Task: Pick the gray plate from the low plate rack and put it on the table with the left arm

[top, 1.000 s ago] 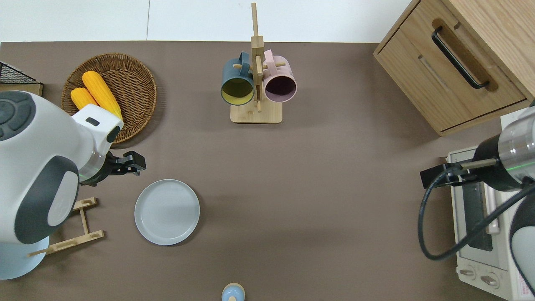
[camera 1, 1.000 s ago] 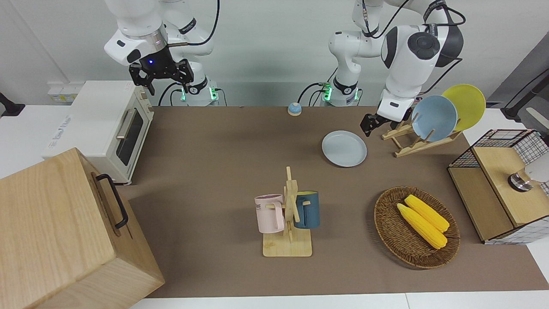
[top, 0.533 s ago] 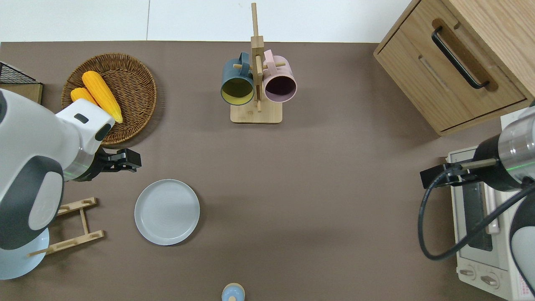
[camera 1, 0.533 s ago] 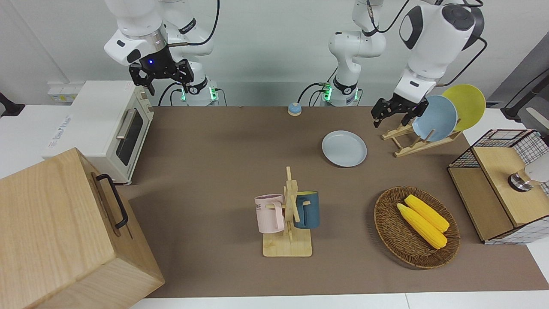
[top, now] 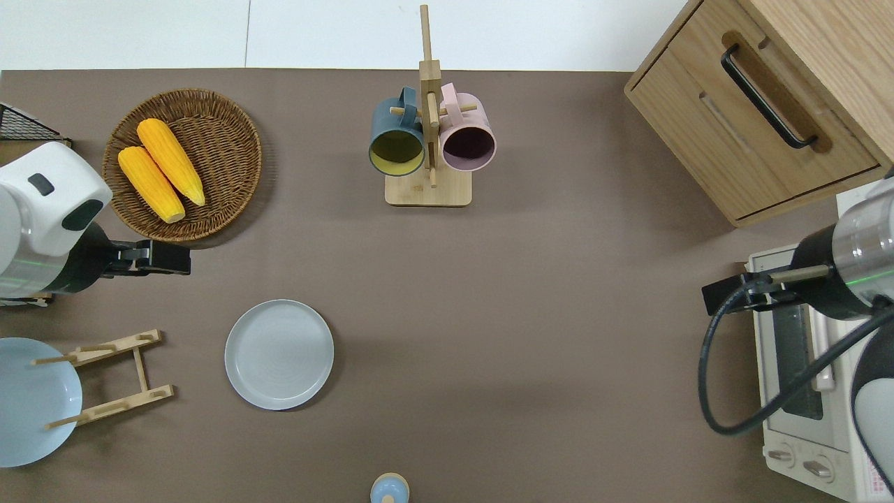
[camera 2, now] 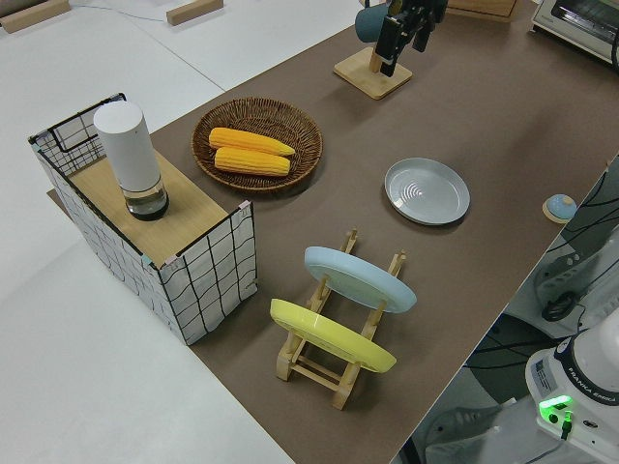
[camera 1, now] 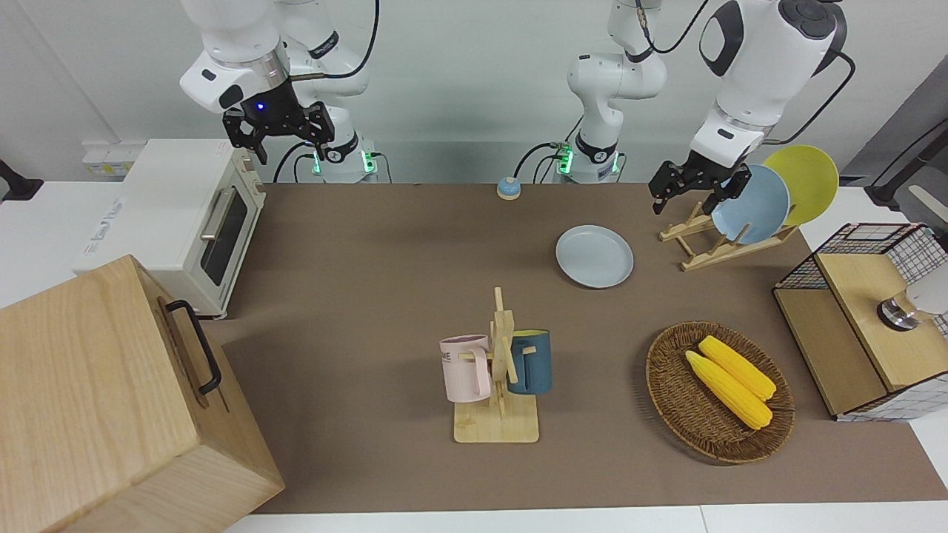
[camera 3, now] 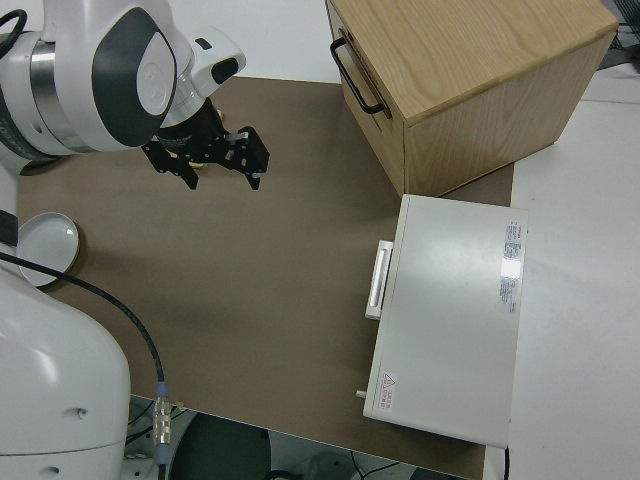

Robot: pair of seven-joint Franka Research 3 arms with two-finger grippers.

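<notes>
The gray plate (camera 1: 595,256) lies flat on the table's brown mat (camera 1: 370,296), beside the low plate rack (camera 1: 711,248) toward the left arm's end. It also shows in the overhead view (top: 279,354) and the left side view (camera 2: 427,190). The rack (top: 119,377) holds a light blue plate (camera 1: 752,203) and a yellow plate (camera 1: 803,181). My left gripper (camera 1: 687,201) is open and empty, up in the air. In the overhead view it (top: 183,259) is over the mat between the wicker basket and the gray plate. My right arm is parked, its gripper (camera 1: 281,141) open.
A wicker basket (top: 237,119) with two corn cobs stands farther from the robots than the rack. A mug tree (camera 1: 498,385) with pink and blue mugs stands mid-table. A wire crate (camera 1: 859,318), a toaster oven (camera 1: 178,215), a wooden cabinet (camera 1: 96,400) and a small bell (camera 1: 508,188) stand around the edges.
My left gripper has risen and drawn back from the gray plate toward the left arm's end of the table. The gray plate has stayed put on the mat.
</notes>
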